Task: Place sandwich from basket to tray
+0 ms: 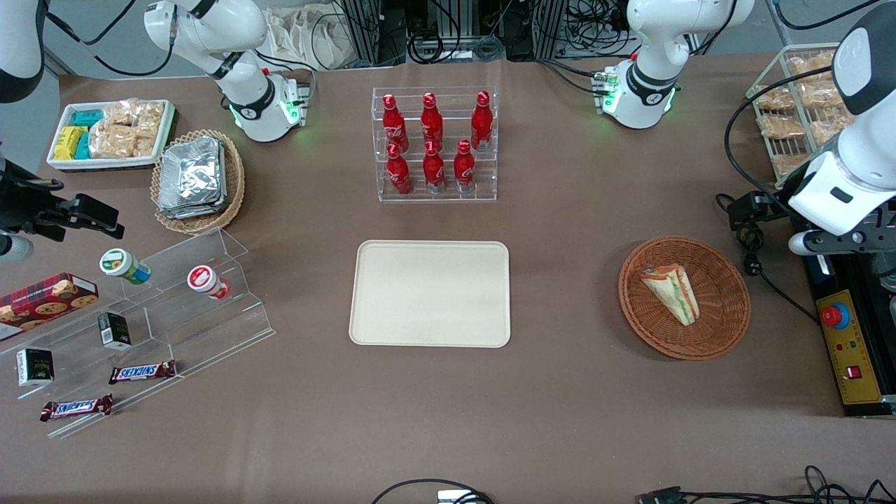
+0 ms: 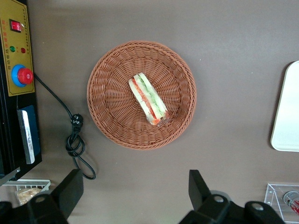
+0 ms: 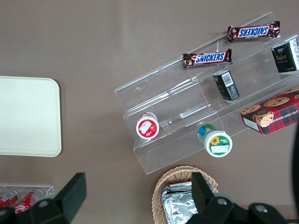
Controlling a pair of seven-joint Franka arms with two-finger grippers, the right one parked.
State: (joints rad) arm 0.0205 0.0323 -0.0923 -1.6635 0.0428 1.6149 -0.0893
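Tool [image 2: 133,196] spread, gripping nothing, hangs high above desk [image 1: 560,392]; sandwich [image 2: 148,99] lies below it in basket [image 2: 107,121], well apart from fingers [image 2: 70,189]. Best to drop straight down, straddle wedge across its thin bread faces, pinch gently; wrap looks slippery. Tray [image 1: 430,294] bare, off toward parked arm; brown desk cover flat; cable [image 2: 74,140] beside basket.

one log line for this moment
gripper: open, above table beside basket | sandwich: in basket | tray: empty | step: pick not started
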